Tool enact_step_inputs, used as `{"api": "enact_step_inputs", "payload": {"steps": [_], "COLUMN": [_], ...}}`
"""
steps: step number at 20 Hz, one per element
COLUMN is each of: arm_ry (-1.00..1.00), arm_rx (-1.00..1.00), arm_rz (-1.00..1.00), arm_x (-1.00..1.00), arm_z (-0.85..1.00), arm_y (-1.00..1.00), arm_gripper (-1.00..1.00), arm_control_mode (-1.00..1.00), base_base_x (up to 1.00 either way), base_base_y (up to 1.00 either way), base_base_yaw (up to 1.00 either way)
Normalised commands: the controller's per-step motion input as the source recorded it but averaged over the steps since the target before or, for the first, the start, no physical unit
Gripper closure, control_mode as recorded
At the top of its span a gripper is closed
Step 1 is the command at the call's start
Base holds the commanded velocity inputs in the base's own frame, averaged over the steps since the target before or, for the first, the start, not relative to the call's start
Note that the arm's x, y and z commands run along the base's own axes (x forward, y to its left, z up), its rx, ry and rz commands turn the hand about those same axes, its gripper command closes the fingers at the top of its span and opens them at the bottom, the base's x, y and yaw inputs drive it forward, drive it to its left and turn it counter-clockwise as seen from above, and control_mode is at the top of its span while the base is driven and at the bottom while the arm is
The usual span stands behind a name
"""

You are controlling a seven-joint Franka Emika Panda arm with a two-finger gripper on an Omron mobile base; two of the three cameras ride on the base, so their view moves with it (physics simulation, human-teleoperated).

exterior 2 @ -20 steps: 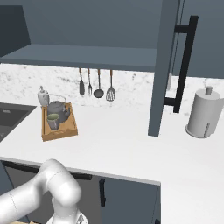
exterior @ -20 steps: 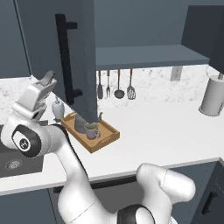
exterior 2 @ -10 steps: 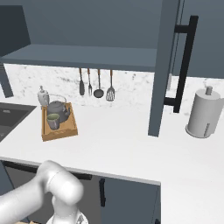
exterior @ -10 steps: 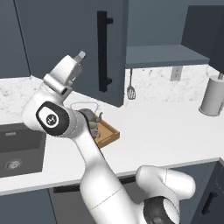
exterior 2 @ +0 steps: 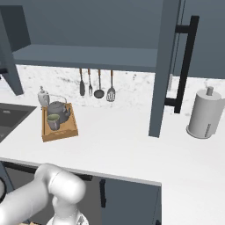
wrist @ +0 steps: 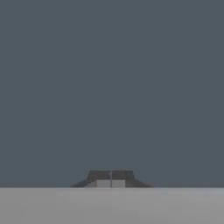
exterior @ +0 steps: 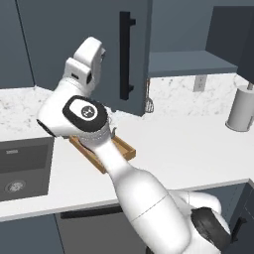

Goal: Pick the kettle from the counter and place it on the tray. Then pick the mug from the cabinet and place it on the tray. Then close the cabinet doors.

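Observation:
My gripper [wrist: 110,179] is shut with nothing in it, and close in front of it is a flat slate-blue panel [wrist: 112,87]. In the left base view my raised hand [exterior: 90,55] is against the left cabinet door [exterior: 64,44], left of its black bar handle [exterior: 126,54]. The kettle [exterior 2: 58,109] and the mug [exterior 2: 53,121] stand on the wooden tray [exterior 2: 66,132] on the counter [exterior 2: 114,145]. The right cabinet door [exterior 2: 163,66] juts out edge-on, showing the cabinet shelf [exterior 2: 88,57]. My arm hides most of the tray [exterior: 125,150] in the left base view.
A soap bottle [exterior 2: 42,96] stands behind the tray and utensils [exterior 2: 97,83] hang on the back wall. A paper-towel roll [exterior 2: 203,114] is at the right of the counter. The sink [exterior: 20,166] lies to the left.
The left cabinet door has swung to the right, toward the cabinet front. My arm has risen and followed it, hand against the panel. Kettle, mug and tray have not moved.

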Motion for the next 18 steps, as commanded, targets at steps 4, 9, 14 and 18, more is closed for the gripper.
{"api": "enact_step_inputs", "payload": {"steps": [4, 9, 14, 18], "arm_ry": [0.46, 0.42, 0.14, 0.07], "arm_rx": [0.0, 0.0, 0.0, 0.0], "arm_rz": [0.19, 0.19, 0.05, 0.0], "arm_x": [0.57, 0.63, 0.34, 0.35], "arm_z": [-0.09, -0.23, -0.29, -0.34], "arm_y": [-0.27, -0.17, 0.0, 0.0], "arm_gripper": [1.0, 1.0, 1.0, 1.0], "arm_control_mode": [-1.0, -1.0, -1.0, -1.0], "base_base_x": [0.0, 0.0, 0.0, 0.0], "base_base_y": [0.0, 0.0, 0.0, 0.0], "base_base_yaw": [0.0, 0.0, 0.0, 0.0]}}
